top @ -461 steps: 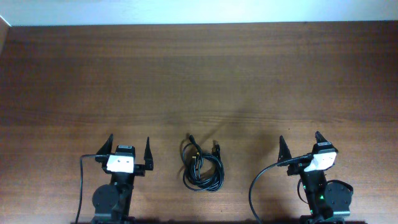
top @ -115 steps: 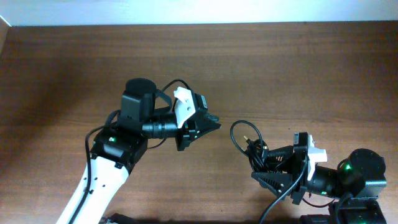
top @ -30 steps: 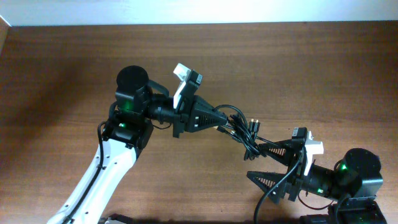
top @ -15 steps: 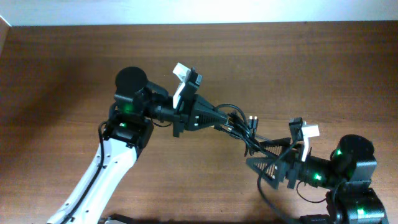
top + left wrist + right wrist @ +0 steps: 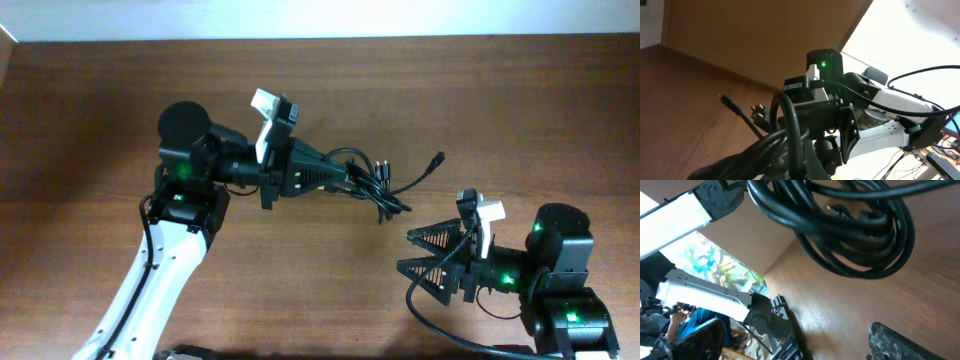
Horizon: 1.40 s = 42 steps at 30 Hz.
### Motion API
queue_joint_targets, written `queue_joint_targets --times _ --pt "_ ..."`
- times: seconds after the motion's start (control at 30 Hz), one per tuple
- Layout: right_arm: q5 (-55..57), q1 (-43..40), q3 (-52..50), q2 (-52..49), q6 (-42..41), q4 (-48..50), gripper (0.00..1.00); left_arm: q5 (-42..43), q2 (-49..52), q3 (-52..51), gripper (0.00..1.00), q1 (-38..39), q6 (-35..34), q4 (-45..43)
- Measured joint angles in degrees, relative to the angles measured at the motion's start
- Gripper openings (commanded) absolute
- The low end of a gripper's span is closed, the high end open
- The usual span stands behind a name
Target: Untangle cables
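Note:
The cables (image 5: 378, 187) are a black tangle hanging above the table, with one plug end (image 5: 437, 158) sticking out to the right. My left gripper (image 5: 345, 181) is shut on the tangle's left side. In the left wrist view the cords (image 5: 785, 125) loop up out of the jaws at the bottom edge. My right gripper (image 5: 412, 256) stands open below and to the right of the tangle, apart from it, with nothing between its fingers. In the right wrist view the coiled cables (image 5: 860, 240) hang at the top, and one finger (image 5: 900, 342) shows at the bottom right.
The brown wooden table (image 5: 480, 100) runs to a white wall along the far edge. My left arm's white link (image 5: 150, 290) crosses the front left. The right arm's base (image 5: 560, 300) sits at the front right corner.
My left gripper has pulled the tangle left and away from the right gripper. The right gripper has moved slightly left and its jaws have narrowed a little.

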State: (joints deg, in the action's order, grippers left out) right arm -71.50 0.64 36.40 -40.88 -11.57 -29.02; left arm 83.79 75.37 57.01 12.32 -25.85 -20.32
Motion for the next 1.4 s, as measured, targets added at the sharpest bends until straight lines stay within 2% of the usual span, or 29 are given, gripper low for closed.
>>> queue_joint_targets --times 0.2,0.3,0.37,0.43,0.53,0.67,0.8,0.93,1.0,1.2,1.27,1.3,1.37,1.4 --pt "8.3 0.0 1.7 3.8 -0.7 0.3 0.90 -8.0 -0.2 0.5 0.00 0.0 -0.5 16.2" --pt "12.9 0.0 5.5 4.7 0.3 0.3 0.90 -12.0 -0.2 0.5 0.00 0.3 -2.0 17.7" --pt "15.2 0.0 7.8 4.7 3.0 0.2 0.91 -16.7 -0.2 0.5 0.00 3.5 -6.2 17.7" --pt "19.4 0.0 9.6 4.7 6.2 -2.9 0.91 -18.7 -0.2 0.4 0.00 7.0 -10.0 14.8" --pt "28.7 0.0 11.4 4.9 14.2 -6.1 0.91 -18.3 -0.1 0.1 0.00 11.6 -16.4 4.0" --pt "38.8 0.0 11.5 4.9 24.0 -9.1 0.91 -13.6 -0.2 0.2 0.00 13.6 -26.6 -10.1" --pt "43.1 0.0 11.5 4.9 28.3 -8.6 0.90 -7.4 -0.3 0.3 0.00 13.6 -35.0 -21.1" --pt "43.0 0.0 11.5 4.9 29.6 -5.6 0.90 -1.4 -0.3 0.3 0.00 13.6 -38.2 -22.0" --pt "37.6 0.0 11.5 4.9 29.9 -1.1 0.91 0.3 -0.3 0.3 0.00 13.6 -38.7 -22.0" --pt "29.5 0.0 11.5 4.9 32.0 0.6 0.89 4.4 -0.3 0.3 0.00 14.7 -39.1 -22.3" --pt "26.1 0.0 11.5 4.9 33.2 1.0 0.78 5.4 -0.3 0.3 0.00 16.1 -39.5 -25.0" --pt "25.2 0.0 11.5 4.8 33.6 1.1 0.66 5.7 -0.3 0.3 0.00 16.3 -39.6 -26.5" --pt "23.5 0.0 11.5 4.6 34.2 1.2 0.35 5.9 -0.3 0.3 0.00 16.4 -39.8 -28.2" --pt "22.2 0.0 11.5 4.0 34.2 1.1 0.32 6.1 -0.3 0.3 0.00 17.0 -39.8 -28.2"
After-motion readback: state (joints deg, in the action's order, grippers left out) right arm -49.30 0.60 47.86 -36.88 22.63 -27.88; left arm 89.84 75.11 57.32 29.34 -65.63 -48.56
